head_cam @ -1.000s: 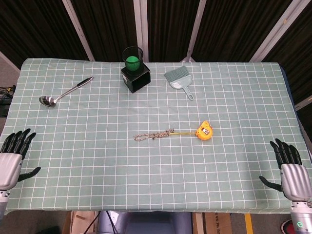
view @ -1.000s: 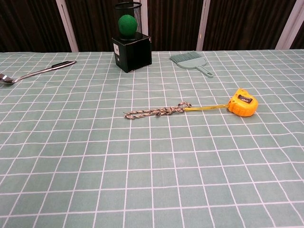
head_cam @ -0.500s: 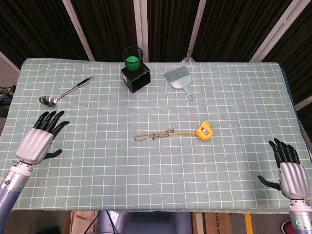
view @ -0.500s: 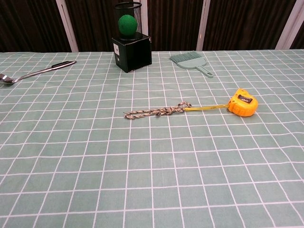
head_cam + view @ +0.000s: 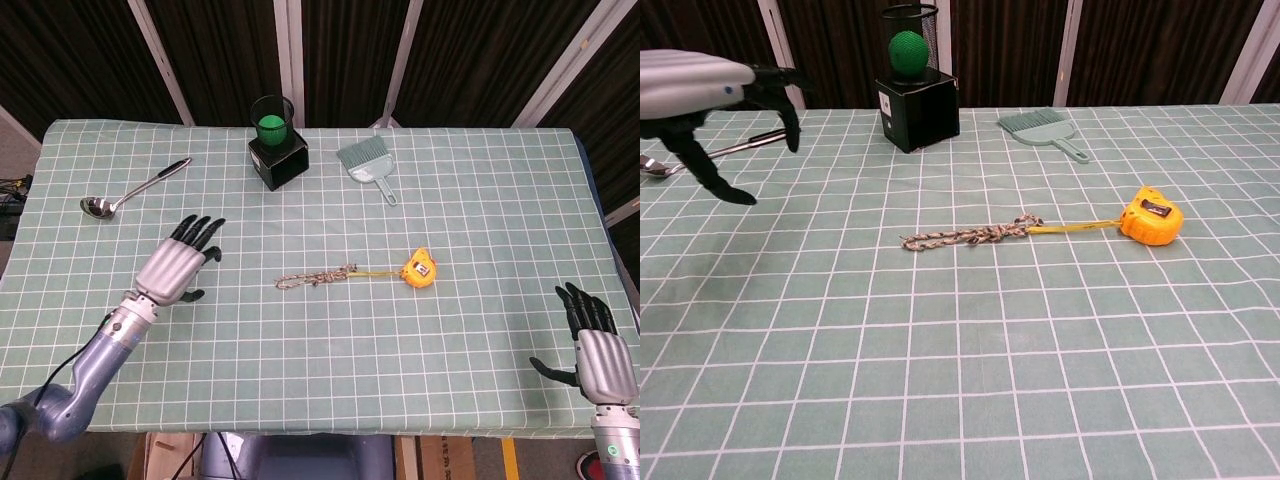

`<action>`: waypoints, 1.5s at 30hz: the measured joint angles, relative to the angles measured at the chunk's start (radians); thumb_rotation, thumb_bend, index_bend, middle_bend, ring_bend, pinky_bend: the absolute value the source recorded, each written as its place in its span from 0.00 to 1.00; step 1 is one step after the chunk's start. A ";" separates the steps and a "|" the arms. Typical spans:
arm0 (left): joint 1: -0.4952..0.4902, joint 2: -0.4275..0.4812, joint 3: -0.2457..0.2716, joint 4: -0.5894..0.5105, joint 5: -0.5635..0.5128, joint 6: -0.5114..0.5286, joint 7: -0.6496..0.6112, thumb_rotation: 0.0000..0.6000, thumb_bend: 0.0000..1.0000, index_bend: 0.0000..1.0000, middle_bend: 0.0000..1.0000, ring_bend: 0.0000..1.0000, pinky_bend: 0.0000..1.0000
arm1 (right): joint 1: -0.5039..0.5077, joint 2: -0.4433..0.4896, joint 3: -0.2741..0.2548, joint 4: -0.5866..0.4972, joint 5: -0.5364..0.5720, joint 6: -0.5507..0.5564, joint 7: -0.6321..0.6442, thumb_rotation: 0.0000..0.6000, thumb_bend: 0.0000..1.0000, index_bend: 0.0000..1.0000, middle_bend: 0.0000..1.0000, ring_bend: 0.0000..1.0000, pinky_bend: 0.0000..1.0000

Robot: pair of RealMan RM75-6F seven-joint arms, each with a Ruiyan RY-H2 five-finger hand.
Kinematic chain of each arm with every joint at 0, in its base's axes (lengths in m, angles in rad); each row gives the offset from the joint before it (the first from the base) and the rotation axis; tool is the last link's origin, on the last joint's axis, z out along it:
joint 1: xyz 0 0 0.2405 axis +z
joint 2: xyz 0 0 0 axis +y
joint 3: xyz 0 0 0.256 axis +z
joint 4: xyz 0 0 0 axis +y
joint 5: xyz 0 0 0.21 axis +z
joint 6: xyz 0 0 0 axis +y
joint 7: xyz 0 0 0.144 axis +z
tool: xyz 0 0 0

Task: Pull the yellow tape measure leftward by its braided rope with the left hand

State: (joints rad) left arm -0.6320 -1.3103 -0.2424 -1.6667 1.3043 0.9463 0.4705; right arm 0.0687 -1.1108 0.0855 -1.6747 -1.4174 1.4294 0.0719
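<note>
The yellow tape measure point(image 5: 419, 268) point(image 5: 1151, 216) lies right of the table's middle, a short length of yellow blade drawn out to its left. A braided rope point(image 5: 316, 278) point(image 5: 966, 236) is tied to that blade and stretches leftward on the cloth. My left hand point(image 5: 178, 262) point(image 5: 702, 96) hovers open above the table, well left of the rope's free end, fingers spread and holding nothing. My right hand point(image 5: 592, 348) stays open near the table's front right corner, far from the tape measure.
A black holder with a green ball point(image 5: 275, 140) point(image 5: 912, 90) stands at the back centre. A small grey dustpan brush point(image 5: 368, 166) point(image 5: 1044, 128) lies to its right. A metal ladle point(image 5: 132, 189) point(image 5: 715, 153) lies at the back left. Green checked cloth point(image 5: 330, 350) covers the table.
My left hand has swept from the table's front left edge rightward and inward toward the rope, and now shows in the chest view. The rope, tape measure and right hand have stayed put.
</note>
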 measured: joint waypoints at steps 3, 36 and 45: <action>-0.043 -0.064 -0.008 0.029 -0.043 -0.026 0.043 1.00 0.25 0.48 0.05 0.00 0.00 | 0.001 0.003 0.002 -0.002 0.006 -0.005 0.010 1.00 0.12 0.00 0.00 0.00 0.00; -0.267 -0.386 0.019 0.314 -0.281 -0.083 0.186 1.00 0.39 0.54 0.06 0.00 0.00 | 0.003 0.019 0.013 -0.027 0.045 -0.031 0.052 1.00 0.12 0.00 0.00 0.00 0.00; -0.293 -0.429 0.027 0.363 -0.299 -0.082 0.187 1.00 0.41 0.54 0.07 0.00 0.00 | 0.003 0.021 0.014 -0.029 0.048 -0.033 0.060 1.00 0.12 0.00 0.00 0.00 0.00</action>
State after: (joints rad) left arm -0.9248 -1.7393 -0.2156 -1.3033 1.0051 0.8639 0.6576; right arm 0.0713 -1.0895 0.0993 -1.7033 -1.3698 1.3962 0.1315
